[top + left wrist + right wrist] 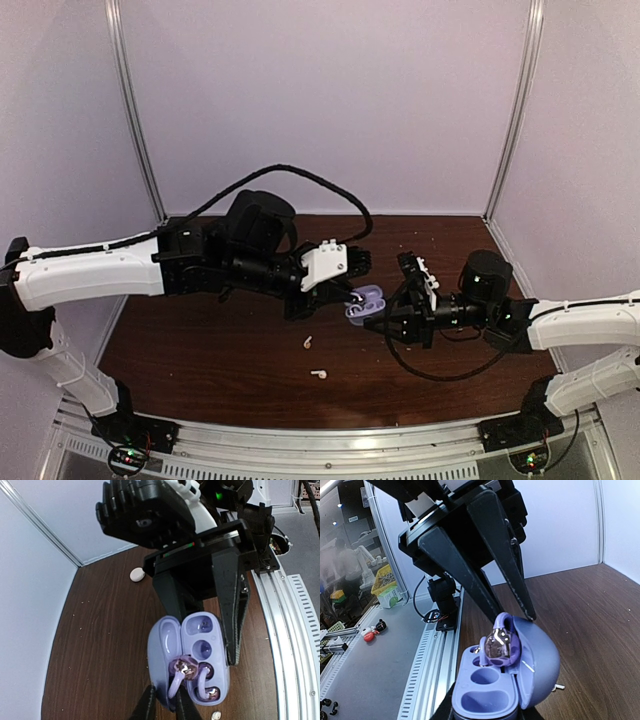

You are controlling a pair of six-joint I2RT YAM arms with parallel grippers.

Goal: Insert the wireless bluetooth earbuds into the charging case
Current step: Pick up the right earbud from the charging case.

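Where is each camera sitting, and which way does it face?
Top external: above and behind, looking down on the table; left arm and right arm show.
Left wrist: faces rightward past own fingertips at the right gripper.
Right wrist: faces leftward at the left gripper; own fingers barely show.
Wrist views share the lavender charging case and purple earbud.

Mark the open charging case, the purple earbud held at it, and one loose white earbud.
charging case [161, 650], left wrist view, inside of its lid.
purple earbud [497, 644], right wrist view, glossy body.
white earbud [318, 375], top external view, its middle.
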